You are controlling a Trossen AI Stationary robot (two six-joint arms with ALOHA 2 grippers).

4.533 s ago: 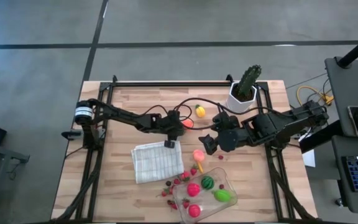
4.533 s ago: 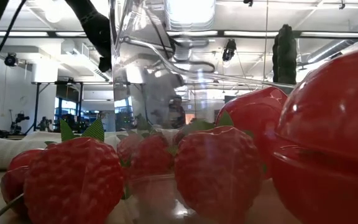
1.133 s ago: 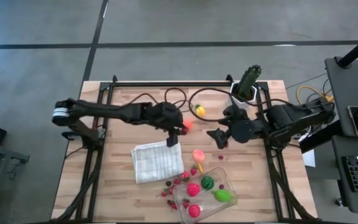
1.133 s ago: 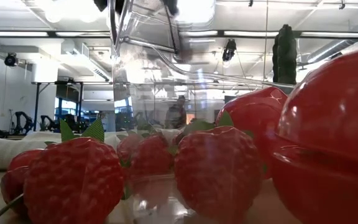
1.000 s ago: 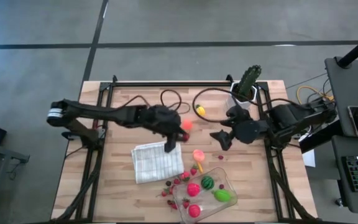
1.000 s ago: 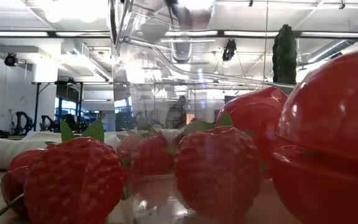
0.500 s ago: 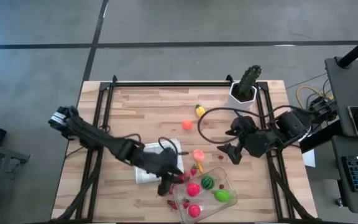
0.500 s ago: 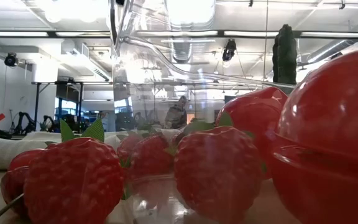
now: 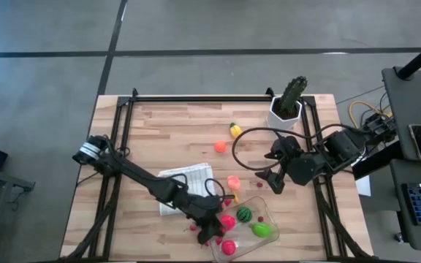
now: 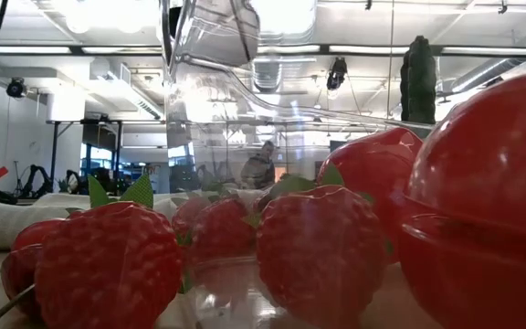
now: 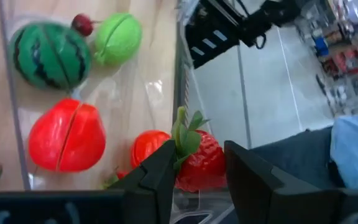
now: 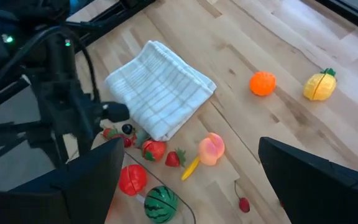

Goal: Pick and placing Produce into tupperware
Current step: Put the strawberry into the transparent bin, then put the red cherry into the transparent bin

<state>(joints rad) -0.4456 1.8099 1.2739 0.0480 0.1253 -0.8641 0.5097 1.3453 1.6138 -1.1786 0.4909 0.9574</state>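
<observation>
**Left arm over the container with a strawberry; right arm waits wide**

High view: wood-plank table (image 9: 167, 131) on a grey floor. The clear tupperware (image 9: 266, 216) sits at 5 o'clock on the table, with a watermelon (image 9: 245, 215), a green fruit (image 9: 261, 229) and pink pieces inside. The checked cloth (image 9: 183, 175) lies at its 10 o'clock, the cactus (image 9: 291, 95) at 1 o'clock on the table. The left gripper (image 9: 212, 231) hangs at the container's near-left corner. Half a second earlier it was at the cloth's edge; the orange (image 9: 219, 147) lies alone, as then. The right gripper (image 9: 267, 177) hovers at the container's 12 o'clock, unmoved.

Low view: berries (image 10: 108, 265) fill the foreground, the container wall rising behind; ceiling lights and a far person beyond. Arms hard to make out.

Left wrist view: fingers (image 11: 160, 177) narrow, clamped on a strawberry (image 11: 199, 163) above the container.

Right wrist view: fingers (image 12: 73, 186) spread wide, nothing between; a peach (image 12: 211, 149) beside the cloth.
</observation>
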